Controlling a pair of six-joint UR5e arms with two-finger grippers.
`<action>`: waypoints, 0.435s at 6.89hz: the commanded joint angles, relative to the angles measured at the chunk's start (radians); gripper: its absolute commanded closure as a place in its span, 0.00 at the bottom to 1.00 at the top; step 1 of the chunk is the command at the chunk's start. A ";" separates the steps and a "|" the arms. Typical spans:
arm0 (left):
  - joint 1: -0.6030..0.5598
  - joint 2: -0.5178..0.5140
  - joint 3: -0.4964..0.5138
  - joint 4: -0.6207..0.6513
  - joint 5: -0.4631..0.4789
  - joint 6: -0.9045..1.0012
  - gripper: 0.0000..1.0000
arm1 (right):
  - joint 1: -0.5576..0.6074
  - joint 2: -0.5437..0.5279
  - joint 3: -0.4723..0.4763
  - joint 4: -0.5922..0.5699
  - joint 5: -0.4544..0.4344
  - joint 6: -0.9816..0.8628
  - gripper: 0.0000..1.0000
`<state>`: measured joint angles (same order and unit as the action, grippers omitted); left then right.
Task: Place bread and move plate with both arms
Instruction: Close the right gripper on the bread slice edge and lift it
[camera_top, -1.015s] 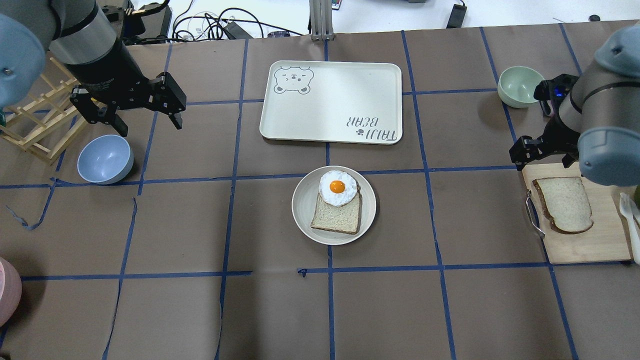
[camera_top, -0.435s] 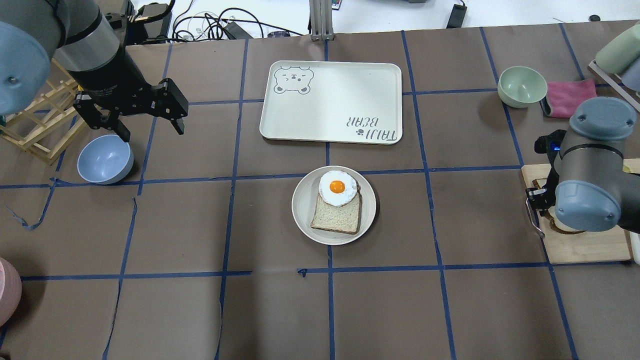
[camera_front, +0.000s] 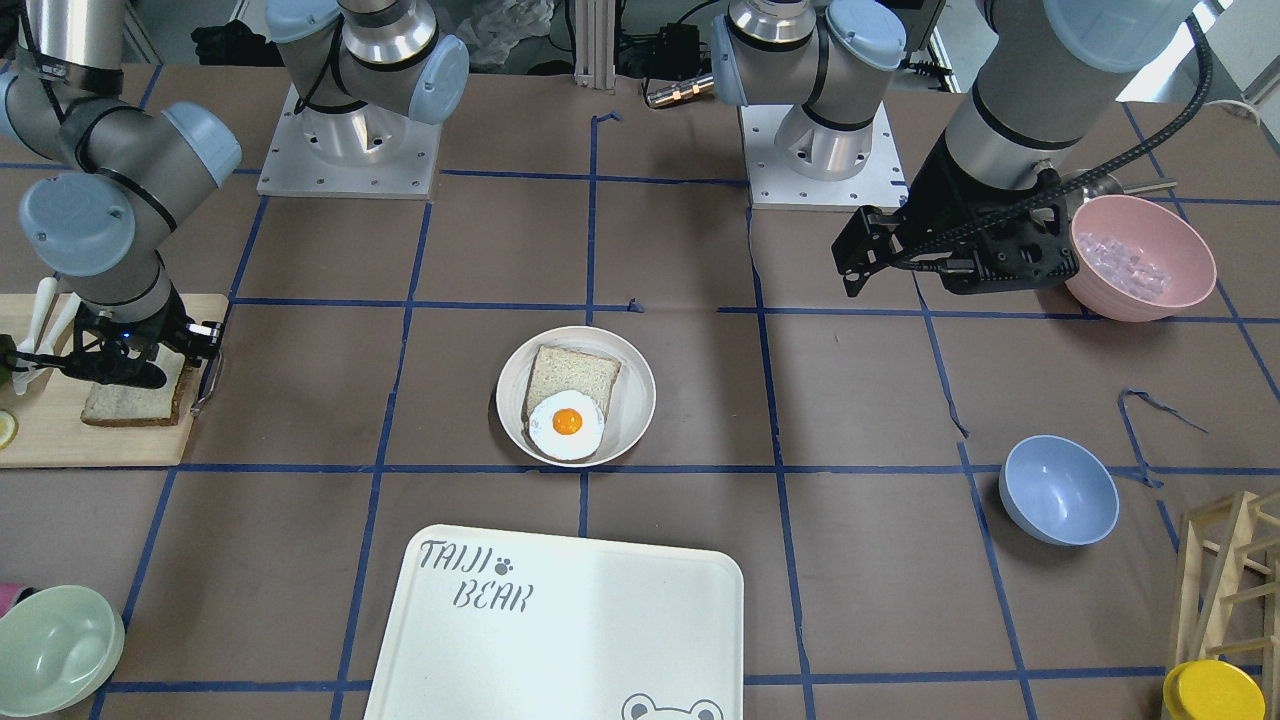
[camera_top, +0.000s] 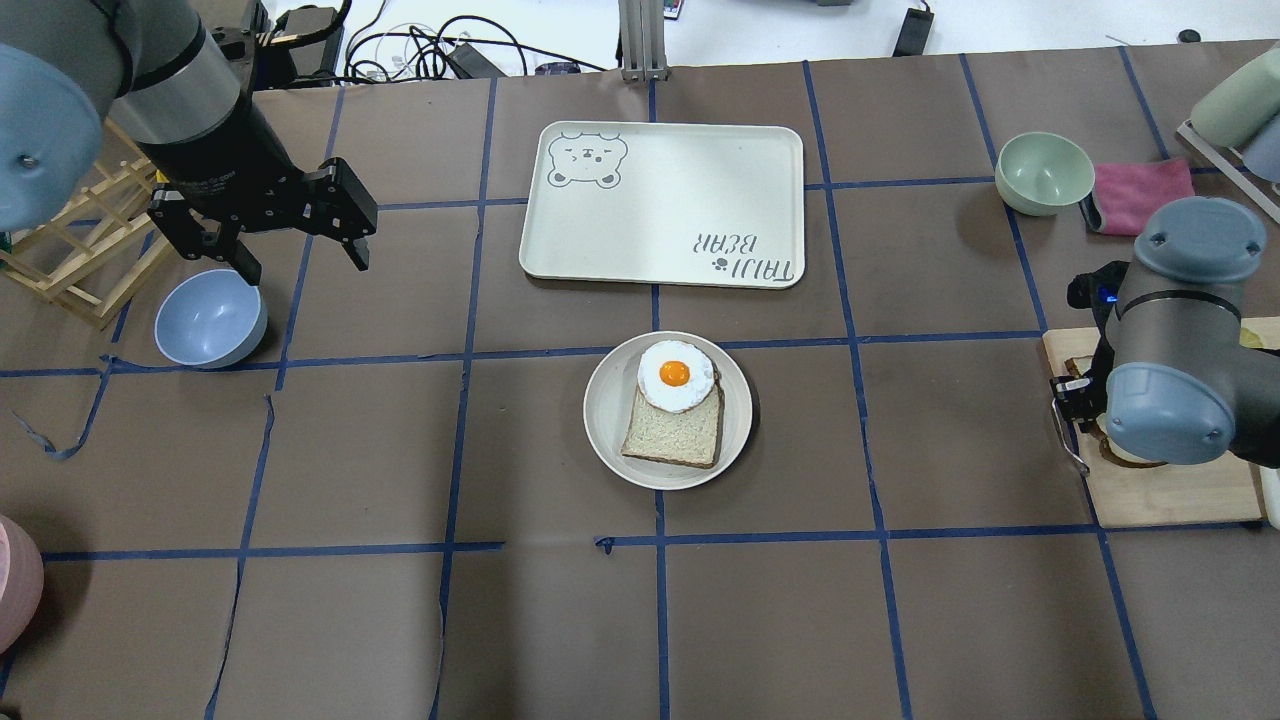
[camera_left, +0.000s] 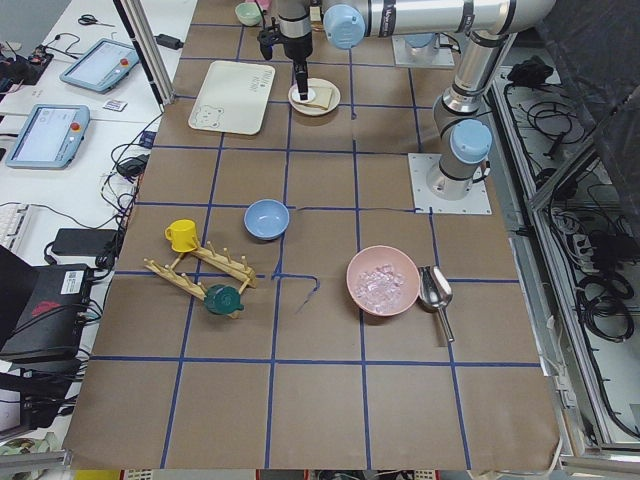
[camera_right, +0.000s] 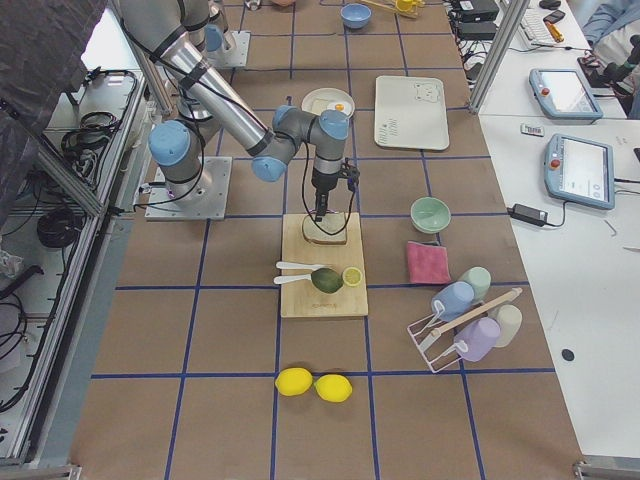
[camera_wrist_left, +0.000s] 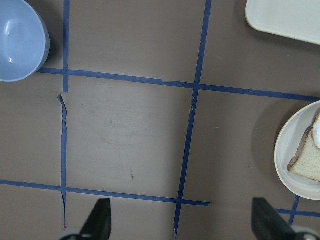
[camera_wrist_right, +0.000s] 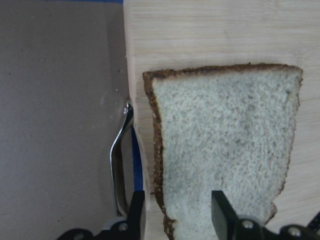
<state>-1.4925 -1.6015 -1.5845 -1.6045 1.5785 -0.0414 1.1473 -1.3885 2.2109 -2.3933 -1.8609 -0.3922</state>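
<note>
The bread (camera_wrist_right: 225, 145), a pale slice with a dark crust, lies flat on the wooden cutting board (camera_top: 1170, 495); it also shows in the front view (camera_front: 130, 405). My right gripper (camera_wrist_right: 179, 215) is open just above one end of the slice, one finger beside the crust and one over the crumb. In the overhead view the arm hides most of it. The cream plate (camera_top: 600, 410) holds a tan slice and a fried egg (camera_top: 675, 375). My left gripper (camera_top: 303, 262) is open and empty, high above the table left of the plate.
The white TAIJI BEAR tray (camera_top: 660, 205) lies behind the plate. A blue bowl (camera_top: 210, 318) and a wooden rack (camera_top: 70, 250) are clear of the left arm. A green bowl (camera_top: 1043, 172) and pink cloth (camera_top: 1140, 195) sit beyond the cutting board. A pink bowl (camera_front: 1140, 258) stands by the left arm.
My right arm has swung toward the table's front and down over the cutting board, covering the bread in the overhead view. The left gripper has barely shifted.
</note>
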 joint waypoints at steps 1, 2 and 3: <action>0.000 0.000 0.000 0.000 0.000 0.000 0.00 | 0.002 0.011 0.000 -0.001 0.006 0.006 0.48; 0.000 0.000 0.000 0.000 0.002 0.000 0.00 | 0.002 0.011 -0.002 0.000 0.006 0.004 0.51; 0.000 0.000 0.000 0.000 0.000 0.000 0.00 | 0.002 0.011 -0.002 0.002 0.000 -0.003 0.72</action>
<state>-1.4926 -1.6015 -1.5846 -1.6046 1.5791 -0.0414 1.1487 -1.3783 2.2096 -2.3932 -1.8565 -0.3898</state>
